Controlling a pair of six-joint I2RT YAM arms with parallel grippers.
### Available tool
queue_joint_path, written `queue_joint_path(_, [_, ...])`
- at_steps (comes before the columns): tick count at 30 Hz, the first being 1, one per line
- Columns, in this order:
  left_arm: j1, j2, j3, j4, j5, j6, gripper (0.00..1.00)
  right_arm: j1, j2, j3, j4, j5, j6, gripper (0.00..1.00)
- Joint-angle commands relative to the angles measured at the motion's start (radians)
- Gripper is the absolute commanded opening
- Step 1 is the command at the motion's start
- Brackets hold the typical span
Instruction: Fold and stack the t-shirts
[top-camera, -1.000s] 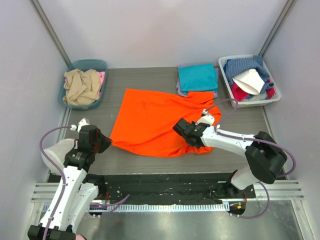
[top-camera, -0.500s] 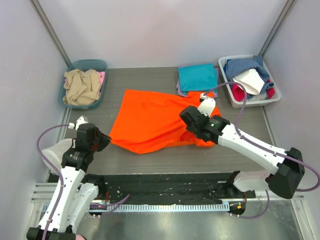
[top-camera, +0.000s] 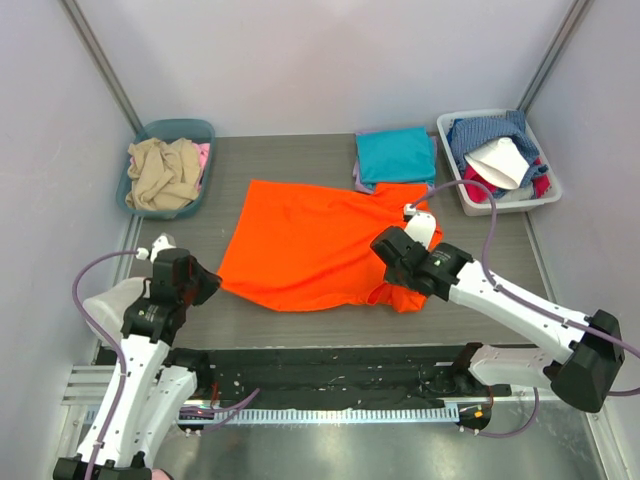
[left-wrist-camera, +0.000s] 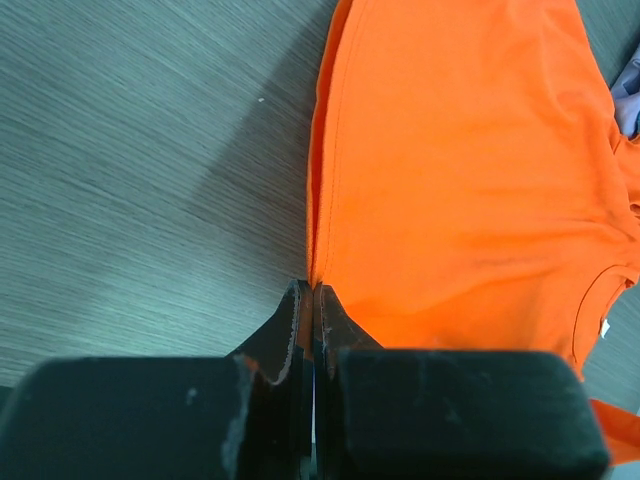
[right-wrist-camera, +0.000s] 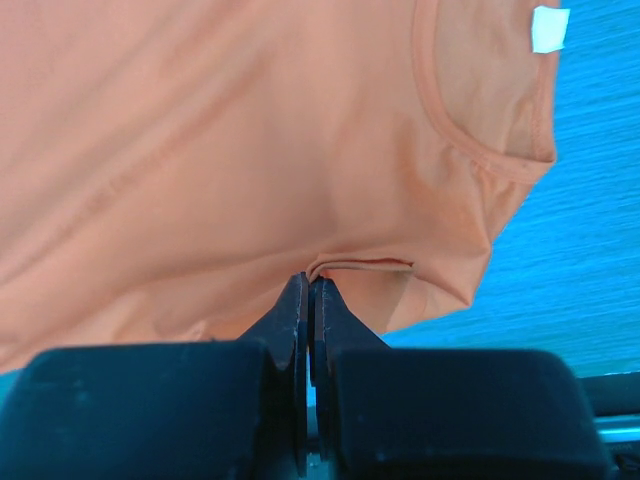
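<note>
The bright orange t-shirt (top-camera: 310, 240) lies spread and rumpled across the middle of the table; it also fills much of the left wrist view (left-wrist-camera: 460, 170) and the right wrist view (right-wrist-camera: 250, 140). My left gripper (top-camera: 210, 283) is shut on the shirt's near left corner (left-wrist-camera: 312, 285). My right gripper (top-camera: 392, 262) is shut on a fold of the shirt near the collar (right-wrist-camera: 312, 278). The folded teal t-shirt (top-camera: 394, 153) lies on the folded lavender one (top-camera: 360, 180) at the back.
A teal basket (top-camera: 170, 130) with beige and pink cloth stands at the back left. A white bin (top-camera: 545, 200) with mixed clothes stands at the back right. Grey walls enclose the table.
My right arm first carried the shirt's edge back, then moved right and towards the near edge with it, shifting the fold at the collar. The left gripper has hardly moved.
</note>
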Motion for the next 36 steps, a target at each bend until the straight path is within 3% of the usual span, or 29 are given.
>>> queue_joint_path(1, [0.003, -0.015, 0.034, -0.008, -0.015, 0.016, 0.00, 0.016, 0.013, 0.014, 0.011, -0.080, -0.045, 0.01])
queue_joint_path(12, [0.003, -0.015, 0.025, -0.005, -0.015, 0.010, 0.00, 0.036, -0.042, -0.030, -0.007, -0.121, -0.071, 0.02])
queue_joint_path(18, [0.005, -0.020, 0.022, -0.008, -0.016, 0.011, 0.00, 0.036, -0.064, -0.045, -0.004, -0.104, -0.050, 0.47])
queue_joint_path(23, [0.003, -0.021, 0.023, -0.013, -0.018, 0.011, 0.00, 0.036, -0.107, -0.010, -0.021, -0.055, -0.094, 0.58])
queue_joint_path(29, [0.003, -0.021, 0.026, -0.008, -0.015, 0.011, 0.00, 0.034, -0.087, 0.065, -0.041, 0.005, -0.275, 0.68])
queue_joint_path(36, [0.003, -0.012, 0.034, -0.003, -0.010, 0.011, 0.00, -0.012, 0.086, 0.096, 0.046, -0.018, -0.513, 0.67])
